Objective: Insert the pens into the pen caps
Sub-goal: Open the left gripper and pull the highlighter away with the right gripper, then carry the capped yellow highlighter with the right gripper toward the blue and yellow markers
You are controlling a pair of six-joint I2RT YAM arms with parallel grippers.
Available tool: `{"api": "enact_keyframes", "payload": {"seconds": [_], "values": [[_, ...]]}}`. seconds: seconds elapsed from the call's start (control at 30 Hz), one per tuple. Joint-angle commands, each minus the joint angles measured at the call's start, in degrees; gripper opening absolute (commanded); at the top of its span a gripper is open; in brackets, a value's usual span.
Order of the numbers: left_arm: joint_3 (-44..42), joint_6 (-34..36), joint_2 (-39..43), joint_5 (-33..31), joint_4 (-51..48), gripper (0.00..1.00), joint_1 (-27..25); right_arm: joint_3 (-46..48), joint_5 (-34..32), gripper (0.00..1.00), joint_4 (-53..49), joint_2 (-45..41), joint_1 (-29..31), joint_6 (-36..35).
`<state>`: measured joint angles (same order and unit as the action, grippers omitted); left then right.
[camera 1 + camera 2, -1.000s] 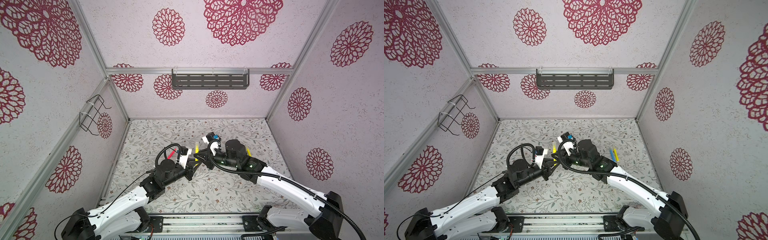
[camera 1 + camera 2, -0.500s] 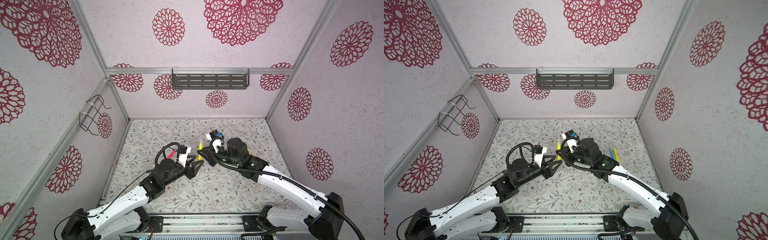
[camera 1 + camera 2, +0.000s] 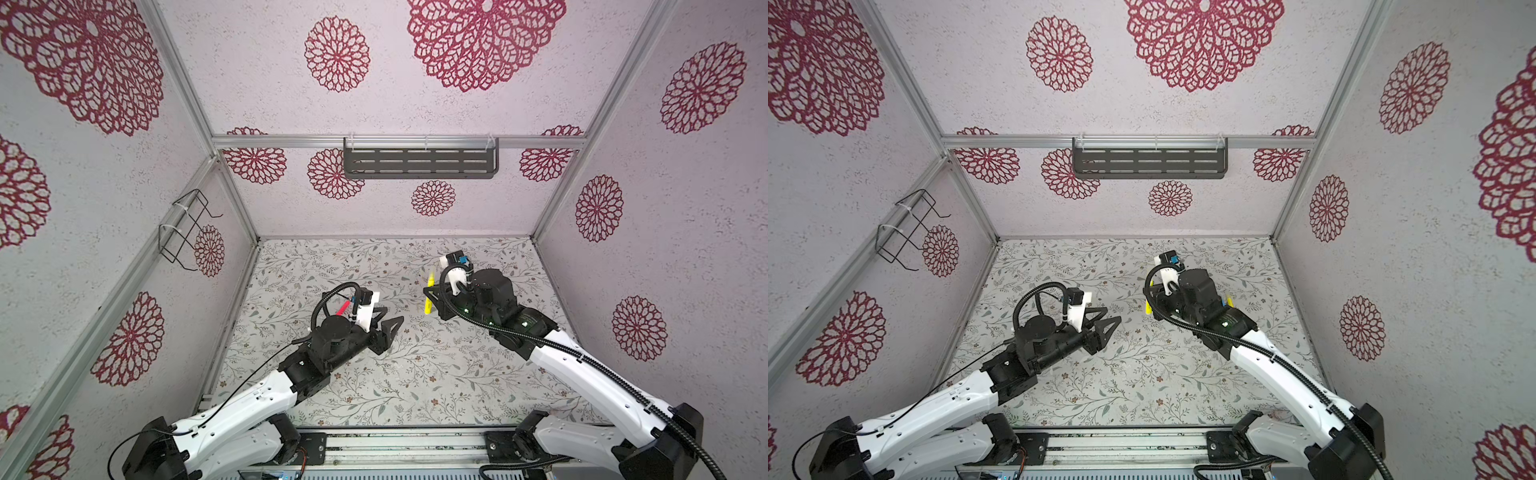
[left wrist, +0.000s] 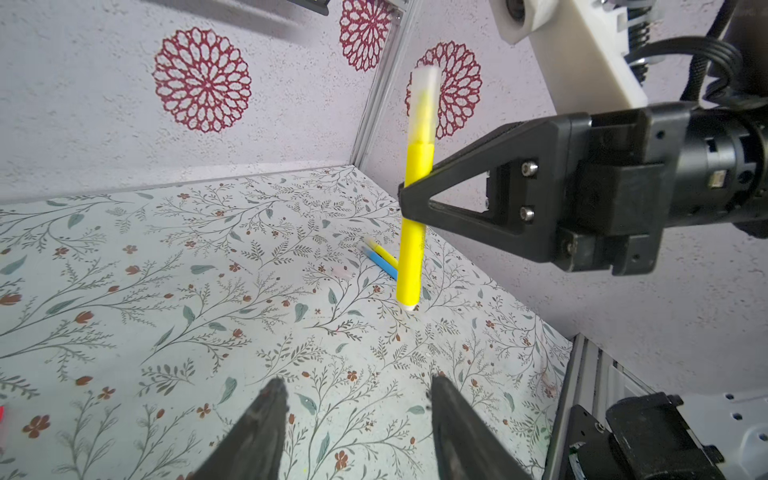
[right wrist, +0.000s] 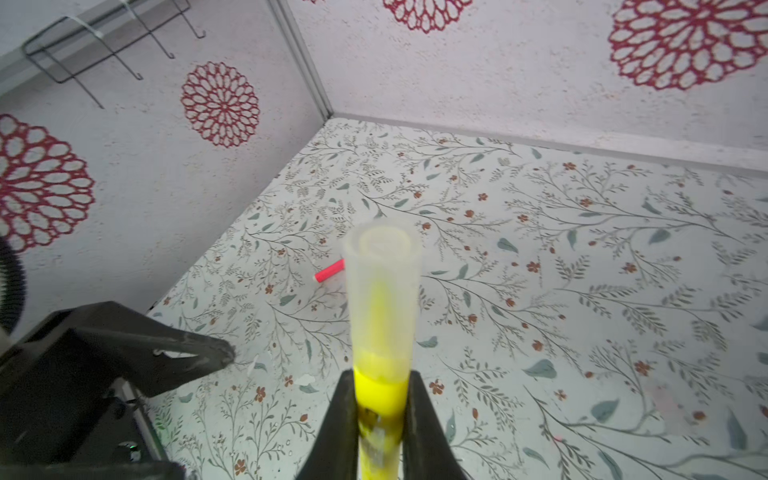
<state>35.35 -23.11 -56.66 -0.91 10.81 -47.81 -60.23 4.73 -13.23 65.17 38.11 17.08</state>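
Note:
My right gripper (image 5: 380,382) is shut on a bright yellow pen (image 5: 380,395), held upright. A translucent pen cap (image 5: 382,291) sits over the pen's upper end. In the left wrist view the same pen (image 4: 413,245) and cap (image 4: 424,99) are high over the mat. My left gripper (image 4: 357,390) is open and empty, apart from the pen on its right (image 3: 392,316). A red-pink pen (image 3: 342,308) lies behind the left wrist. A blue pen (image 4: 380,264) and a second yellow pen (image 4: 384,254) lie side by side beyond the held one.
The floral mat (image 3: 415,374) is walled on three sides. A wire rack (image 3: 187,232) hangs on the left wall and a dark slotted shelf (image 3: 419,163) on the back wall. A metal rail (image 3: 395,446) runs along the front edge.
The two grippers were together at the yellow pen. My left gripper has opened. My right gripper has carried the capped pen a little to the right.

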Motion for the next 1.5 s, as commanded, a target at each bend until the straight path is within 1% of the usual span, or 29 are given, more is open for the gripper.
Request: {"api": "enact_keyframes", "payload": {"seconds": [0.0, 0.17, 0.43, 0.8, 1.07, 1.27, 1.47], "values": [[1.3, 0.8, -0.3, -1.5, -0.8, 0.58, -0.4, -2.4, -6.0, 0.02, -5.6, -1.1, -1.8, -0.5], [1.3, 0.5, -0.3, -2.2, -1.1, 0.58, -0.4, -1.5, -11.3, 0.02, -10.1, -1.0, -4.2, -0.2], [1.5, 0.4, -0.2, -2.8, -1.8, 0.58, -0.3, 0.0, -15.9, 0.01, -14.2, 0.6, -8.2, -0.2], [0.9, 0.2, 0.6, -3.8, -2.4, 0.58, -0.4, -0.3, -23.8, 0.0, -18.1, 8.1, -11.5, -1.8], [0.3, 0.1, 1.6, -4.2, -2.8, 0.58, -0.3, -0.1, -24.9, 0.0, -18.1, 14.0, -13.9, -3.6], [0.2, 0.2, 1.9, -4.4, -2.9, 0.57, -0.3, -1.8, -28.7, 0.0, -19.2, 19.7, -15.1, -4.9], [0.0, 0.1, 2.2, -4.6, -3.1, 0.58, -0.3, -3.9, -30.1, 0.0, -19.3, 25.1, -16.1, -6.3]]}}
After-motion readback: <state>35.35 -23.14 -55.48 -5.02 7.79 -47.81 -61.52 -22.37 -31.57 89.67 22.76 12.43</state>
